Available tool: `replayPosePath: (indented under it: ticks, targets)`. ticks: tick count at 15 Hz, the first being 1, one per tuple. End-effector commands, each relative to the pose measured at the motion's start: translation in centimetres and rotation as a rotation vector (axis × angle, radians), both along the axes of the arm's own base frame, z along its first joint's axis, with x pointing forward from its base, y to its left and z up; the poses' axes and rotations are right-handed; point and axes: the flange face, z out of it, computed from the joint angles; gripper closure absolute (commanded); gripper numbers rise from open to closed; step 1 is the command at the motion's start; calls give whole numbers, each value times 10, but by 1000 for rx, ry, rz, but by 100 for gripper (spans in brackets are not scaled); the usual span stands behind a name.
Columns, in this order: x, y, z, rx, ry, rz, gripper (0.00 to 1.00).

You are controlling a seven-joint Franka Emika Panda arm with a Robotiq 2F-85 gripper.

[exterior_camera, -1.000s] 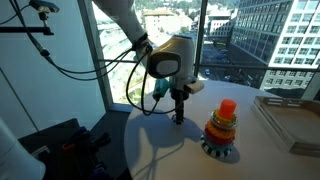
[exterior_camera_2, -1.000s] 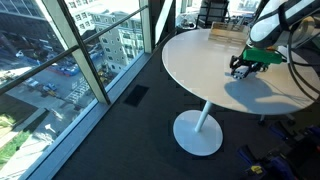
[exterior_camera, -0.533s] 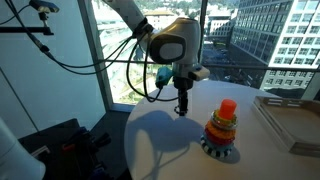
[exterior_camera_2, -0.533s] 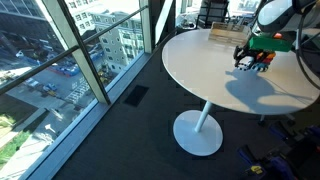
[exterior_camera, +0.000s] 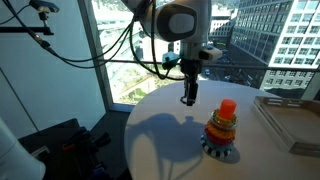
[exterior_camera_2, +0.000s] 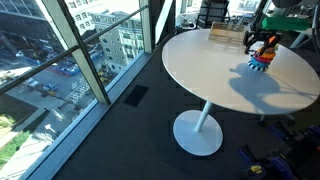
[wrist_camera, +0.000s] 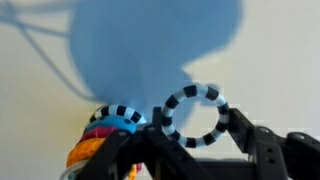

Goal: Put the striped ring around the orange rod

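Note:
In the wrist view my gripper (wrist_camera: pixel 196 128) is shut on the striped ring (wrist_camera: pixel 193 92), one black finger on each side of it, and holds it up off the table. The stacking toy (wrist_camera: pixel 103 137) lies at the lower left of that view, partly hidden behind my fingers. In an exterior view my gripper (exterior_camera: pixel 188 97) hangs above the table, left of and slightly higher than the orange rod (exterior_camera: pixel 227 108) of the stacking toy (exterior_camera: pixel 221 132). In an exterior view my gripper (exterior_camera_2: pixel 262 43) is just above the toy (exterior_camera_2: pixel 261 62).
The round white table (exterior_camera: pixel 160 140) has its edge near a floor-to-ceiling window (exterior_camera: pixel 120 60). A flat tray (exterior_camera: pixel 292 120) lies beyond the toy. Cables hang from the arm. A box (exterior_camera_2: pixel 225 36) sits at the table's far side.
My gripper has risen from the table with the striped ring in it and moved toward the stacking toy. The toy has not moved.

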Motion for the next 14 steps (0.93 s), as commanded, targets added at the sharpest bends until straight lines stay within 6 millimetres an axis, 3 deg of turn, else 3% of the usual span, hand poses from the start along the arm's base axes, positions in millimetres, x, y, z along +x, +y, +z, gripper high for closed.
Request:
replayPosePath:
  ticks: [1, 8, 14]
  targets:
    - [-2, -10, 36, -30, 17, 14, 58]
    - [-8, -32, 84, -68, 3, -15, 58]
    - [-5, -65, 99, -56, -29, -90, 58]
